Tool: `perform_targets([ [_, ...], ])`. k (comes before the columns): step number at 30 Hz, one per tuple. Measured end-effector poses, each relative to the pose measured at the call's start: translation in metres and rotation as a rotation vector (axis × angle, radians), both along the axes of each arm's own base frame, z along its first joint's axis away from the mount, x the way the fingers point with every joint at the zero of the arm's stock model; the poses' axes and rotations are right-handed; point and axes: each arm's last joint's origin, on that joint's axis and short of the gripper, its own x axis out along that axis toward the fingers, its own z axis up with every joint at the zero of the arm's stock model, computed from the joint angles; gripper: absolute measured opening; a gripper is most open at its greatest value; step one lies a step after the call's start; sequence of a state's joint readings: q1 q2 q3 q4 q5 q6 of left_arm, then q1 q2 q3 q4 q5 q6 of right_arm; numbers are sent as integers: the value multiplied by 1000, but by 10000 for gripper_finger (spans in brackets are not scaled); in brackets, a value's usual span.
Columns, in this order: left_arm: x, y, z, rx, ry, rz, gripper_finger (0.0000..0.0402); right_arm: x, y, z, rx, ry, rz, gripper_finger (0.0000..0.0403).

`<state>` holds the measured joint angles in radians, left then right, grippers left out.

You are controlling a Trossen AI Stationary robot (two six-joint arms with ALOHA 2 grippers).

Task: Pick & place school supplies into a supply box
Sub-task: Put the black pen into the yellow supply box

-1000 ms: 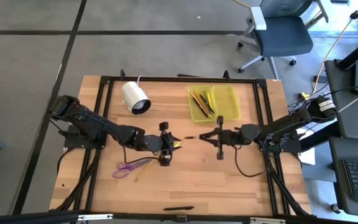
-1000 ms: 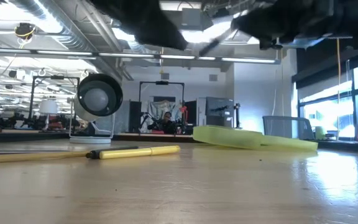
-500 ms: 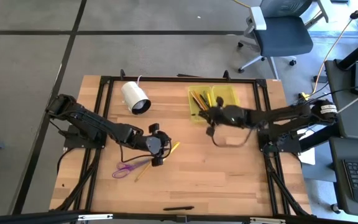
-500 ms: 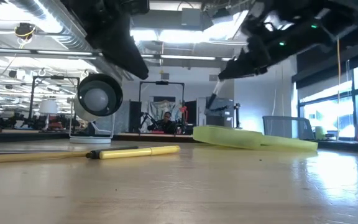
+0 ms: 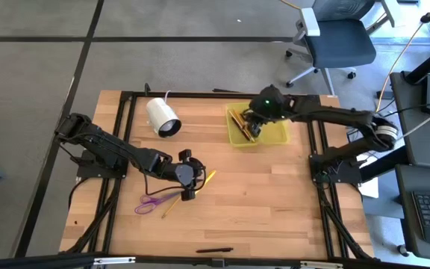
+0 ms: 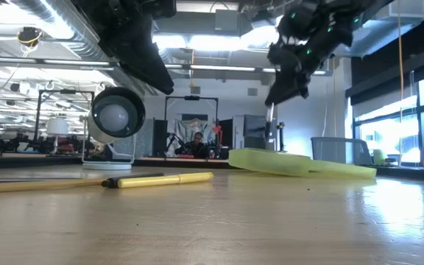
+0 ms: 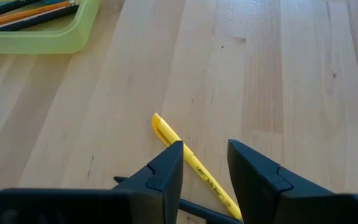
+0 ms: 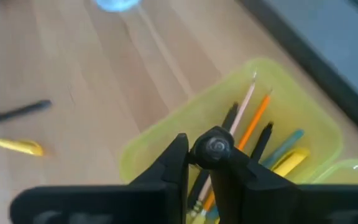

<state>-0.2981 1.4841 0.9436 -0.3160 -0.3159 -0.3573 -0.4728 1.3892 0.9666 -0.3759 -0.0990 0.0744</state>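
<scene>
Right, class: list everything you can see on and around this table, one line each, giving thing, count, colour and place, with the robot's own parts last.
Supply box: one, translucent yellow-green, open, far right part of the table.
Pencils and pens in the box: several, orange, yellow and dark, in its left half.
Yellow pen: one, on the wood near mid-table.
Scissors: one pair, purple, front left.
Black pens: two, one by the front edge, one beside the yellow pen.
White cylinder: one, with a cable, far left.
Table: one, light wood, black frame.
Office chair: one, dark, on the floor beyond the table.
Left gripper: open, over the yellow pen.
Right gripper: shut on a dark pen, over the box.
</scene>
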Motion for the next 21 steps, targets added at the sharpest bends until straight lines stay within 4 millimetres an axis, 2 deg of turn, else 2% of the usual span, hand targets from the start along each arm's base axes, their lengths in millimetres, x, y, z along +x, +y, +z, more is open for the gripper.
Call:
perform_targets([
  [9, 0, 0, 0, -3, 0, -2, 108, 20, -24, -45, 119, 132, 0, 53],
  [16, 0, 0, 0, -3, 0, -2, 108, 32, -32, -63, 119, 204, 41, 62],
  [21, 0, 0, 0, -3, 0, -2, 108, 38, -36, -65, 96, 190, 57, 84],
])
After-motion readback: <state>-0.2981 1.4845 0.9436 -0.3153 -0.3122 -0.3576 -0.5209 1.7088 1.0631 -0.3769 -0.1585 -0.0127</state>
